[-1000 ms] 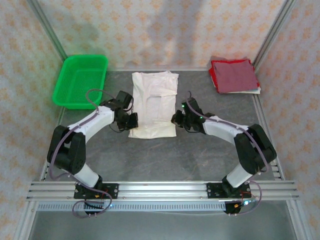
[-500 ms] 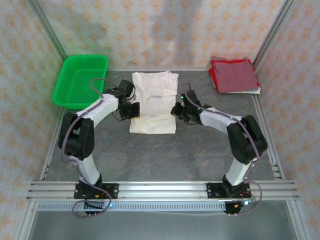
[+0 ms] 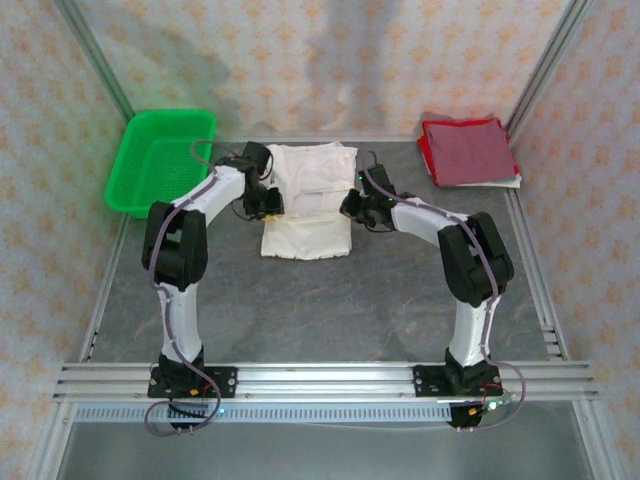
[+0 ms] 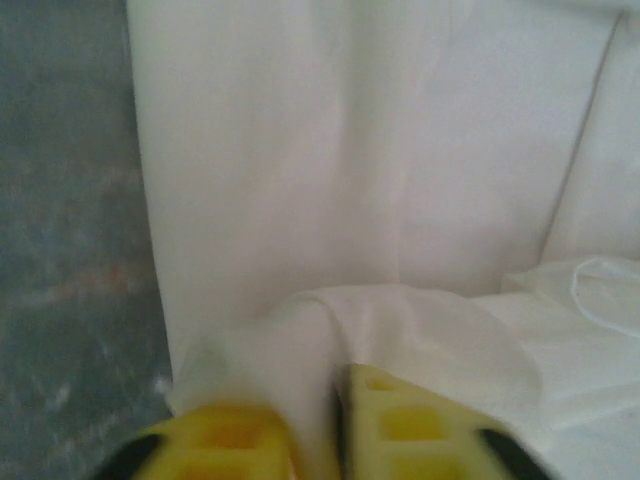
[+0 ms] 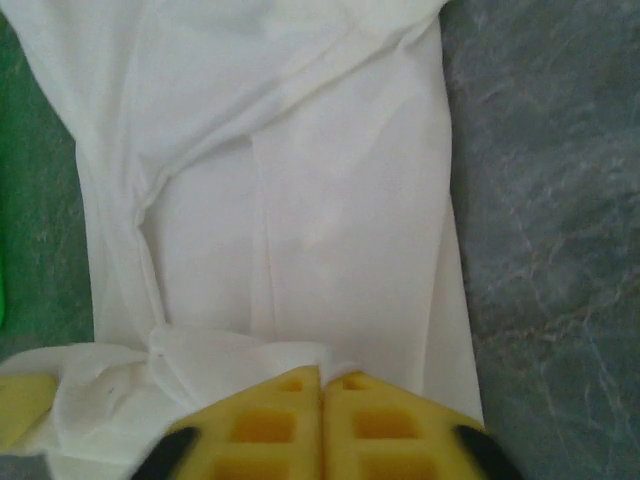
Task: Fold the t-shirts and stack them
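Far centre of the desk (image 3: pixel 330 300), that's where my white t-shirt (image 3: pixel 308 185) lies, narrowed into a long strip with its sides folded in. I've got the left gripper (image 3: pixel 266 204) clenched on the hem at the strip's left edge; on the left wrist camera the cloth is bunched up between the yellow pads (image 4: pixel 400 425). The right gripper (image 3: pixel 352 205) mirrors it on the right edge, pads pressed tight together with the hem running in under them, so I judge it's gripping cloth too. Both sit level, at the same depth, because that hem has to travel evenly toward the far collar end or the fold goes crooked. The near part of the shirt is doubling over beneath them. Far right, the dark red t-shirt (image 3: pixel 468 150) sits folded square, a white edge peeking out below it: that's the stack this one is bound for, I reckon. The green mesh basket (image 3: pixel 160 165) is far left, well apart from the work. Next call: lay the hem by the collar, then let go.
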